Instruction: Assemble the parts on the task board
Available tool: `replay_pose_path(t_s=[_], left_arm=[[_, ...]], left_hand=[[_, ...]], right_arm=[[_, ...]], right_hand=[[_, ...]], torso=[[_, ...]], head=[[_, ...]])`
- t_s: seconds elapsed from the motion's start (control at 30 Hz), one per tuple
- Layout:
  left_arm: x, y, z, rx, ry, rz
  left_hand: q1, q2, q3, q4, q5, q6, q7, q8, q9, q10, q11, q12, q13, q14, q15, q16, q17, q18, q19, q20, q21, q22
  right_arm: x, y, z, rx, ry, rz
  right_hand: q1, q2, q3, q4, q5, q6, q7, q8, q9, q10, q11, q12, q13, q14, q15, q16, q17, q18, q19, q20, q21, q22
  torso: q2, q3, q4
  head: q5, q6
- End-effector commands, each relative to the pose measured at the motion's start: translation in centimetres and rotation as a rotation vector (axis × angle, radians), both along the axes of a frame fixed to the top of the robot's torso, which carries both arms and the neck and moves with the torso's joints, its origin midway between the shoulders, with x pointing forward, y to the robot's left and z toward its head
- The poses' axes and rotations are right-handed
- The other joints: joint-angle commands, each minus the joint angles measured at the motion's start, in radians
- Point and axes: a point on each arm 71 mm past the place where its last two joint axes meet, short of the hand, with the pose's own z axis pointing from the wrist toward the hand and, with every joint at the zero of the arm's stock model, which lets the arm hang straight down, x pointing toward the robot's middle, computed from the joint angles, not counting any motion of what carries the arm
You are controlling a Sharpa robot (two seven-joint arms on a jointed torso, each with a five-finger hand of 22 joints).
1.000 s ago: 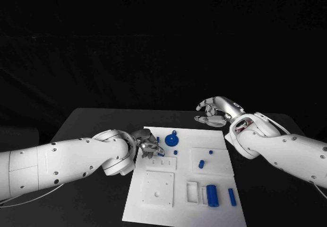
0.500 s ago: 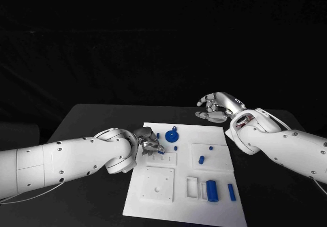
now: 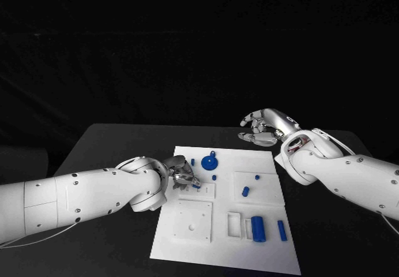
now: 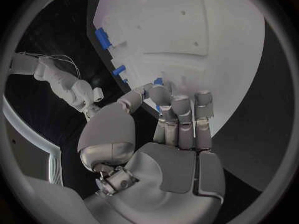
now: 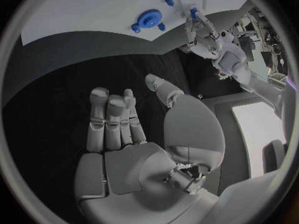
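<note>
**Left robot hand brings a small peg to the board's hole block**

The board lies in the middle of the counter. The left robot hand sits over the board's left edge, just beside the small raised block with a row of holes. Its fingers are curled in on a small blue peg; in the left wrist view the blue tip peeks out above the fingertips, so I judge the peg pinched, not loose.

The right robot hand hangs off the board's far right corner, above the bare counter, fingers loosely apart and holding nothing.

Other parts lie on the board: a gear near the far edge, just past the left hand; a short pin on the raised square right of the hole block; a thick cylinder and a thin rod toward the board's near right.

The step in hand looks like seating the peg in one of the block's holes. To do it well:
- Keep the peg upright over the hole; a tilted peg will likely jam at the rim.
- Lower slowly and release only once it stands by itself.
- Keep the curled fingers clear of the short blue peg standing just beside the gear.
- Leave the right hand well apart from the board until needed.
</note>
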Motion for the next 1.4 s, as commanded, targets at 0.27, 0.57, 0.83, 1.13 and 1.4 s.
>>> replay_pose_path(t_s=[0.27, 0.57, 0.83, 1.13, 1.4], left_arm=[[-0.35, -0.47, -0.71, 0.047, 0.001, -0.041], [-0.42, -0.55, -0.87, 0.061, -0.002, -0.049], [-0.32, -0.36, -0.88, 0.065, -0.007, -0.043], [-0.33, -0.27, -0.91, 0.071, -0.005, -0.04], [-0.36, -0.35, -0.95, 0.077, 0.0, -0.044]], left_hand=[[0.0, 0.012, 0.004, -0.004, -0.008, 0.159, -0.116, 0.005, 0.425, -0.033, -0.039, 0.01, 0.001, 0.034, -0.037, 0.008, -0.003, 0.006, 0.009, -0.142, 0.008, 0.019], [0.0, 0.012, 0.004, -0.004, -0.01, 0.161, -0.116, 0.007, 0.429, -0.034, -0.04, 0.016, 0.001, 0.035, -0.037, 0.013, -0.005, 0.006, 0.007, -0.142, 0.011, 0.019], [0.0, 0.012, 0.005, -0.004, -0.01, 0.161, -0.117, 0.007, 0.432, -0.035, -0.04, 0.019, 0.001, 0.034, -0.037, 0.015, -0.006, 0.006, 0.007, -0.142, 0.012, 0.019], [-0.003, 0.013, 0.004, -0.001, -0.011, 0.167, -0.12, 0.013, 0.446, -0.035, -0.043, 0.04, 0.001, 0.036, -0.04, 0.03, -0.01, 0.009, 0.009, -0.142, 0.02, 0.018], [-0.009, 0.021, 0.003, 0.003, -0.006, 0.172, -0.123, 0.02, 0.458, -0.036, -0.045, 0.06, 0.003, 0.038, -0.043, 0.046, -0.012, 0.011, 0.01, -0.143, 0.027, 0.018]], right_arm=[[-0.01, 0.13, 0.04, -0.007, -0.001, 0.006], [-0.02, 0.12, 0.03, -0.008, -0.001, 0.006], [-0.01, 0.13, 0.03, -0.008, 0.0, 0.006], [-0.02, 0.14, 0.02, -0.008, 0.001, 0.006], [-0.02, 0.15, 0.02, -0.008, 0.002, 0.006]], right_hand=[[0.003, 0.003, -0.005, 0.003, 0.009, -0.006, 0.016, 0.005, 0.001, 0.003, -0.003, 0.007, -0.003, 0.006, -0.002, 0.003, -0.002, 0.03, 0.004, -0.001, 0.0, 0.014], [0.003, 0.003, -0.005, 0.004, 0.012, -0.007, 0.016, 0.005, 0.001, 0.003, -0.003, 0.007, -0.003, 0.006, -0.002, 0.003, -0.002, 0.03, 0.004, -0.001, 0.0, 0.014], [0.003, 0.004, -0.005, 0.004, 0.013, -0.007, 0.016, 0.005, 0.001, 0.002, -0.003, 0.007, -0.004, 0.006, -0.002, 0.003, -0.002, 0.03, 0.004, -0.001, 0.0, 0.014], [0.004, 0.004, -0.005, 0.005, 0.015, -0.007, 0.016, 0.005, 0.001, 0.002, -0.003, 0.008, -0.004, 0.006, -0.002, 0.003, -0.002, 0.03, 0.004, -0.001, 0.0, 0.014], [0.005, 0.004, -0.004, 0.004, 0.02, -0.006, 0.016, 0.006, 0.001, 0.002, -0.003, 0.009, -0.005, 0.005, -0.002, 0.003, -0.003, 0.03, 0.004, -0.001, -0.001, 0.015]], torso=[[0.0, -0.0002, 0.0004], [0.0, 0.0001, 0.0003], [0.0, 0.0001, 0.0005], [0.0, -0.0001, 0.0007], [0.0, 0.0001, 0.0011]], head=[[-0.003, -0.003], [-0.004, -0.004], [-0.005, -0.004], [-0.005, -0.004], [-0.004, -0.004]])
